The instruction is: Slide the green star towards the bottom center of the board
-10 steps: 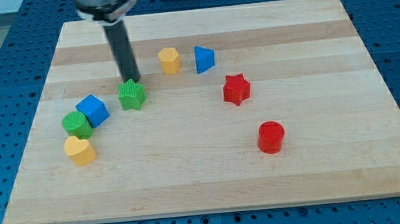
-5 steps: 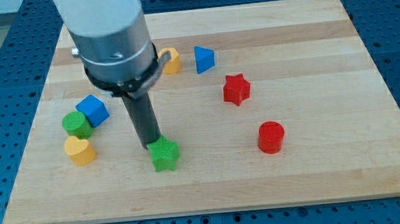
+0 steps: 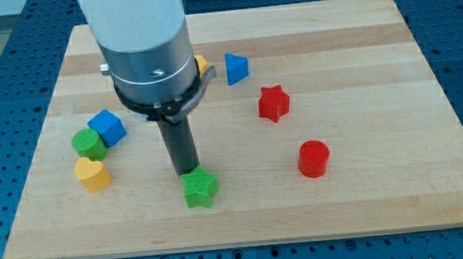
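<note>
The green star (image 3: 200, 188) lies on the wooden board (image 3: 370, 209), left of the middle and close to the view's bottom edge of the board. My tip (image 3: 188, 173) stands right against the star's upper left side, touching it. The dark rod rises from there into the large grey and white arm body, which hides part of the board behind it.
A blue cube (image 3: 107, 127), a green cylinder (image 3: 89, 144) and a yellow heart (image 3: 93, 173) cluster at the view's left. A yellow block (image 3: 201, 64) shows partly behind the arm, with a blue triangle (image 3: 236, 68) beside it. A red star (image 3: 273, 103) and a red cylinder (image 3: 313, 158) lie at the right.
My tip has pushed the green star from the upper left area down and to the right, towards the view's bottom. The other blocks have not moved.
</note>
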`<action>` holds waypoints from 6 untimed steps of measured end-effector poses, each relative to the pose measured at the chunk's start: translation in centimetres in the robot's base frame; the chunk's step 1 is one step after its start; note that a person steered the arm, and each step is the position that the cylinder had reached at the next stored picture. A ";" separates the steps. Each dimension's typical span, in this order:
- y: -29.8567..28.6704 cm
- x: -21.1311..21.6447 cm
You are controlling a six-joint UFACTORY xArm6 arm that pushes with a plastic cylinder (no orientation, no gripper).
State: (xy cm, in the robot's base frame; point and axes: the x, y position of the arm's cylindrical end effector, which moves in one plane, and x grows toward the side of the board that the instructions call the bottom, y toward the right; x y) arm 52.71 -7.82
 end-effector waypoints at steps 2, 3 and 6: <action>1.8 -0.7; 5.8 -1.0; 19.2 -4.4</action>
